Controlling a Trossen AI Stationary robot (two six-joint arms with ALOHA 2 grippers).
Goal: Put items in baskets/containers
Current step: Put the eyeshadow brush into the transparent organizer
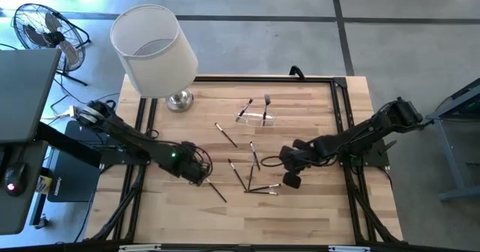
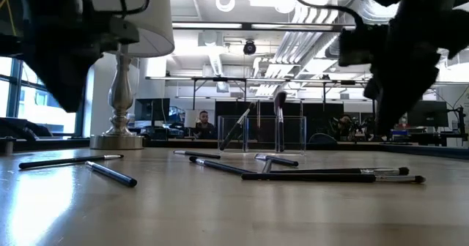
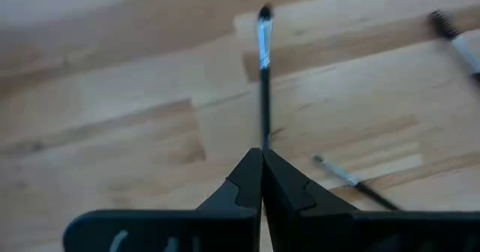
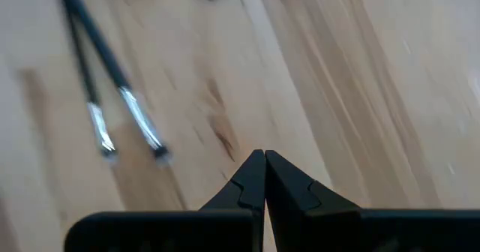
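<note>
Mostly, slim dark brushes (image 1: 253, 175) with silver ferrules lie near the clear holder (image 1: 255, 117) (two stand inside). Left gripper (image 1: 201, 175) is closed, empty, above one brush; right gripper (image 1: 290, 181) is closed, empty.

Pale wood table (image 1: 315, 207), clear plastic holder (image 1: 259, 118), metal lamp base (image 1: 180, 100)

Clear holder (image 1: 256, 118) edges perhaps indistinct overhead
</note>
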